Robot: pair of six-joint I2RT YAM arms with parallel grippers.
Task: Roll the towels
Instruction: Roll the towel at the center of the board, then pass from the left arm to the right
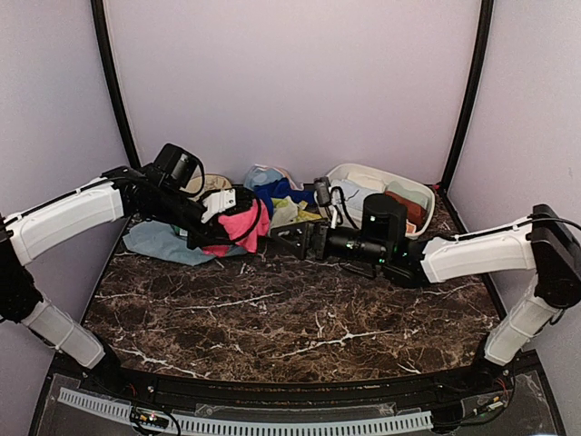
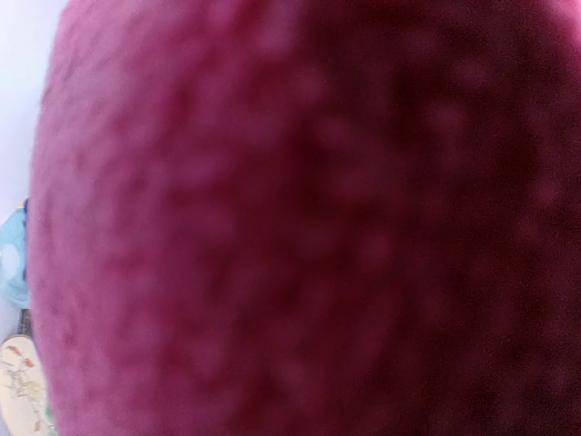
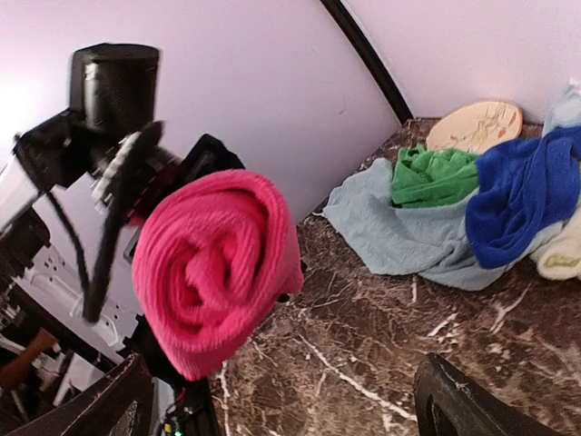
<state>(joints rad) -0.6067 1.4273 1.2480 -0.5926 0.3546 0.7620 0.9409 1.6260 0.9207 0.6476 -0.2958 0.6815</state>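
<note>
Left gripper [image 1: 221, 225] is clamped on the pink towel [image 3: 213, 268], holding it up off the table [image 1: 272, 318], and it looks loosely bunched. Right gripper [image 1: 283, 236] sits just beside it, jaws wide, touching nothing. So I'd say this one's not rolled yet and we're at the hand-it-over step. Behind them a pale blue towel [image 3: 399, 236], green towel [image 3: 431, 173] and blue towel [image 3: 526, 195] lie heaped, unrolled. Next move needs the right gripper to close on it as the left lets go.
</note>
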